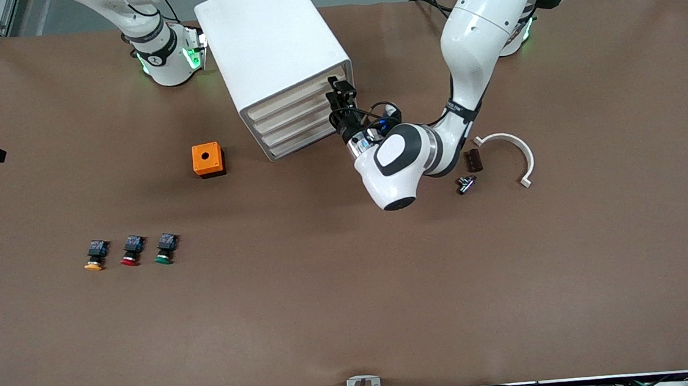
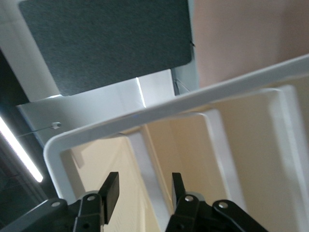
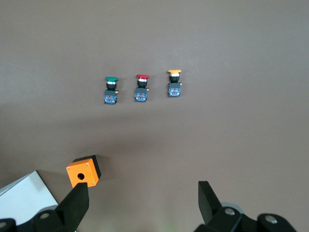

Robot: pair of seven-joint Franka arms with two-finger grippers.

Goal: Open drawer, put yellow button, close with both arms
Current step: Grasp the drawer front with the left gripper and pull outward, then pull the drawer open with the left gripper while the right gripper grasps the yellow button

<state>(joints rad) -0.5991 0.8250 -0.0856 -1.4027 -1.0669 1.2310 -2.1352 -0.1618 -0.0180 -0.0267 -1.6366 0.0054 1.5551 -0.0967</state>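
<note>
Straddling the drawer (image 1: 296,95) front's corner on the cabinet (image 1: 274,45), left gripper (image 2: 143,191) fingers apart, unclamped. Light, stiff plastic; hook the lip. Right gripper (image 3: 142,200) moves, spread.

three buttons (image 1: 130,251) sit in a row on the bench (image 1: 353,315), nearer the front camera than the box (image 1: 208,159), which lies beside the cabinet (image 1: 275,57).
</note>
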